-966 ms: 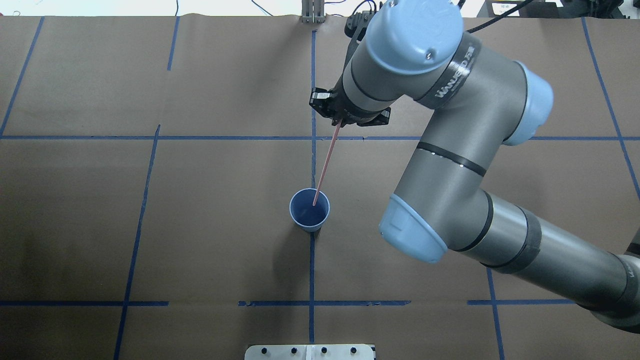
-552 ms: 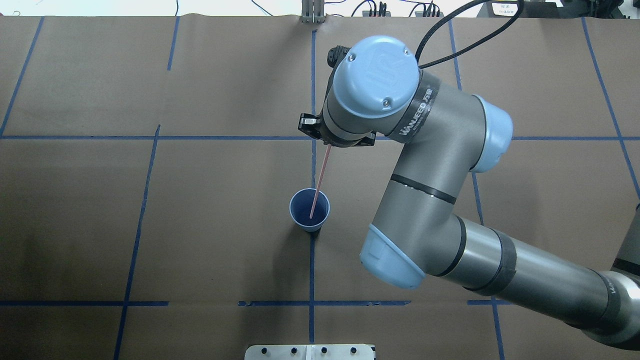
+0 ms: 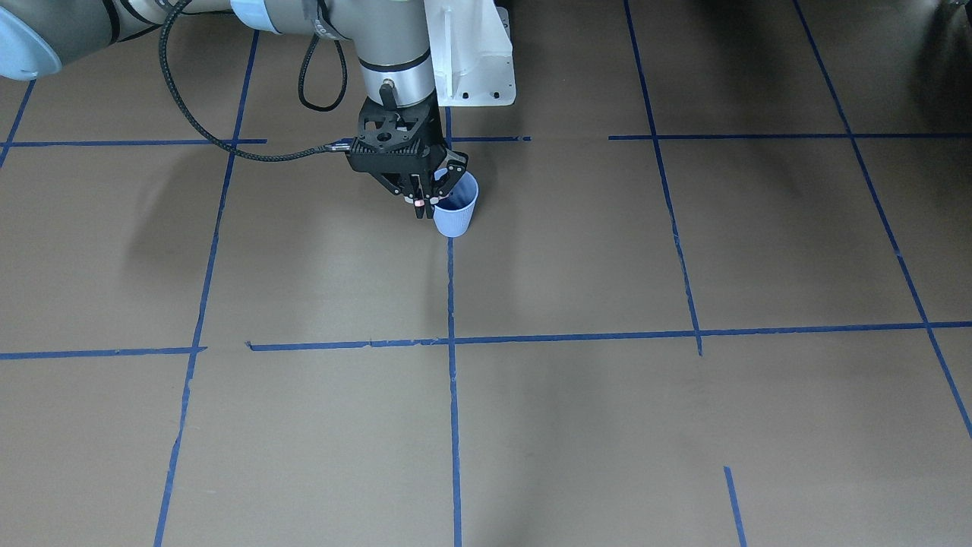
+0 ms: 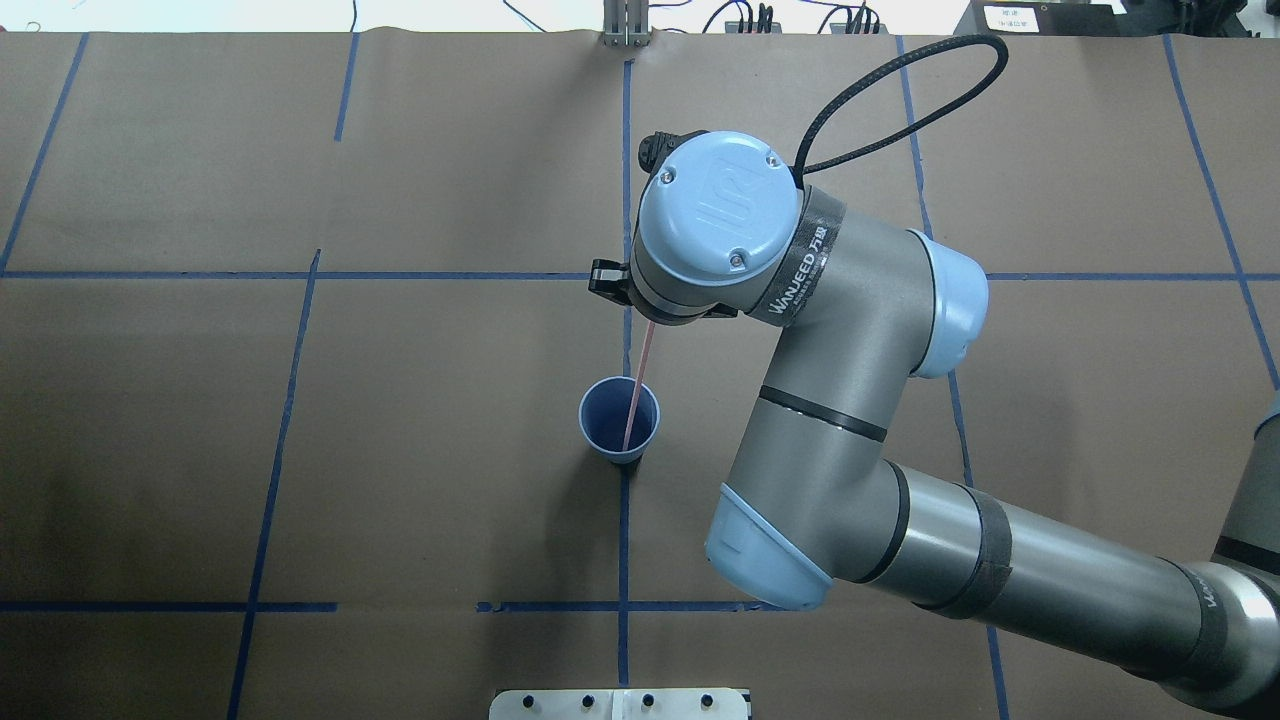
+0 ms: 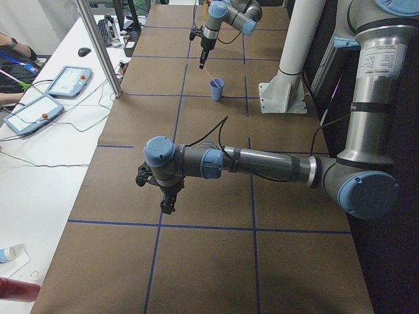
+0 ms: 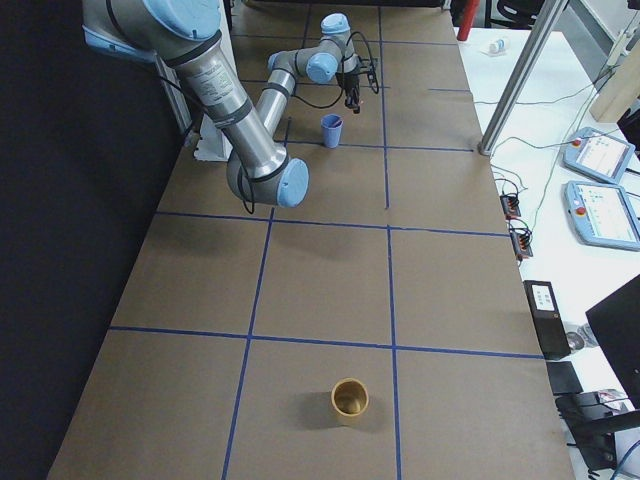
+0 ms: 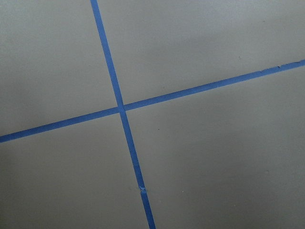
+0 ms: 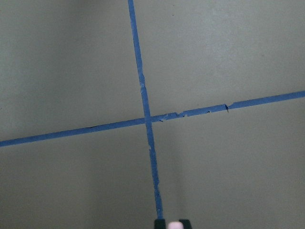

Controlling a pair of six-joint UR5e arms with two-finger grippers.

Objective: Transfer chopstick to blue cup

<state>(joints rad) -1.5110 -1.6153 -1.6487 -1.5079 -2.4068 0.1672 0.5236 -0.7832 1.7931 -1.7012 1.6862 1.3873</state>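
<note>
The blue cup (image 4: 603, 420) stands upright on the brown table on a blue tape line; it also shows in the front view (image 3: 456, 218). My right gripper (image 3: 419, 210) is shut on the top of the pale pink chopstick (image 4: 640, 368), which slants down with its lower end inside the cup. In the overhead view the wrist hides the fingers. The right wrist view shows the pink end (image 8: 175, 225) between the fingertips. My left gripper (image 5: 167, 203) hangs over the table far from the cup; I cannot tell whether it is open or shut.
A tan cup (image 6: 350, 400) stands alone at the table's far right end. A white mounting plate (image 3: 471, 53) lies by the robot's base. A black cable (image 4: 900, 80) loops off the right wrist. A side table with tablets (image 5: 39, 108) runs along the operators' side.
My right arm has moved towards the cup and lowered. The chopstick stands steeper and its lower end has gone deeper into the cup.
</note>
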